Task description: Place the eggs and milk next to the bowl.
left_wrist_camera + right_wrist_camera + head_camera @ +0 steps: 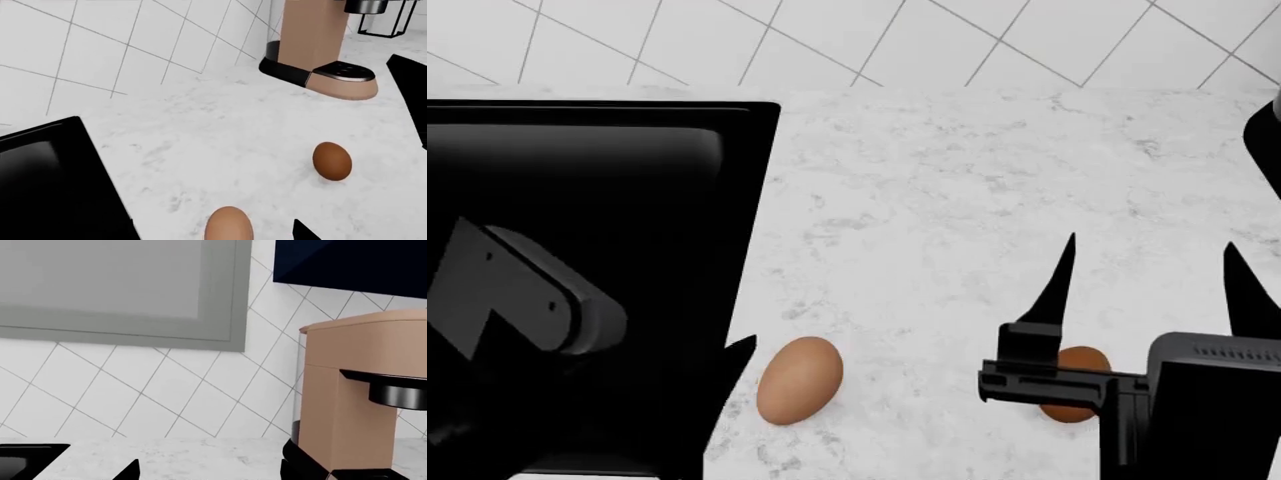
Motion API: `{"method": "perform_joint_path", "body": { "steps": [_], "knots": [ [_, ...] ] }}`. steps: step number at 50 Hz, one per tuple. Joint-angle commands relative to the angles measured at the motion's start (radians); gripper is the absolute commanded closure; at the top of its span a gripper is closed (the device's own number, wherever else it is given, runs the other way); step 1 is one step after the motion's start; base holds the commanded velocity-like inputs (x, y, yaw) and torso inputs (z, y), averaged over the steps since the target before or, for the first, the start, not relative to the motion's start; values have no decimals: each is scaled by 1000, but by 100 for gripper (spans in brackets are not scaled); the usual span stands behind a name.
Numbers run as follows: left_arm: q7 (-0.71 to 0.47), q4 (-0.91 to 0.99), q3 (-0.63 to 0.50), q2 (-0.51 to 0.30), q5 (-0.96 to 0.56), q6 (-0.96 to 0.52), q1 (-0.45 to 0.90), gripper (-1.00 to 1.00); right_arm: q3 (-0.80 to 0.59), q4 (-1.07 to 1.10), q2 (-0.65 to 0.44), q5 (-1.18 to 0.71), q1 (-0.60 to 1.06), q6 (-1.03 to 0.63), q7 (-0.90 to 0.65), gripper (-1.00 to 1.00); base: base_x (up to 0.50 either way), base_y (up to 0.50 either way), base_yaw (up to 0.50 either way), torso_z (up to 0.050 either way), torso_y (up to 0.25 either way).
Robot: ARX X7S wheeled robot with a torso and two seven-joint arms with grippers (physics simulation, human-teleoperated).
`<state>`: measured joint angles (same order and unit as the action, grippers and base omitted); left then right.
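We see two eggs on the white counter [961, 200]: one egg [799, 379] near the black sink [601, 200], the other egg [1077, 385] to the right. Our right gripper [1148, 290] hangs spread wide over it, likely to grab it. Our left gripper [360, 150] holds nothing. No milk or bowl shows.

A tan-and-black coffee machine [320, 50] stands on the marble counter [220, 130] by the tiled wall [167, 390].

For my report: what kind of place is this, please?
Most likely a kitchen counter: white marble worktop, diagonal wall tiles, a tan coffee machine, a grey cabinet above, and two brown eggs on the worktop.
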<state>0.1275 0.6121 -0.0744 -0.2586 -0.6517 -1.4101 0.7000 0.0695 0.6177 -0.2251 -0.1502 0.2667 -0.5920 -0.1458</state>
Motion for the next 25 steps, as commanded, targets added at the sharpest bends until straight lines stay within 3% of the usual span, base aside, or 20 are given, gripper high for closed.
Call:
{"method": "perform_joint_path", "body": {
  "steps": [1, 25],
  "knots": [
    [28, -124, -94, 23, 15, 53, 15, -100, -7, -33, 8, -1, -27, 35, 1, -100, 0, 0, 0, 0, 0],
    [104, -399, -275, 40, 133, 311, 35, -100, -10, -60, -5, -14, -33, 50, -3, -100, 0, 0, 0, 0, 0]
  ]
}}
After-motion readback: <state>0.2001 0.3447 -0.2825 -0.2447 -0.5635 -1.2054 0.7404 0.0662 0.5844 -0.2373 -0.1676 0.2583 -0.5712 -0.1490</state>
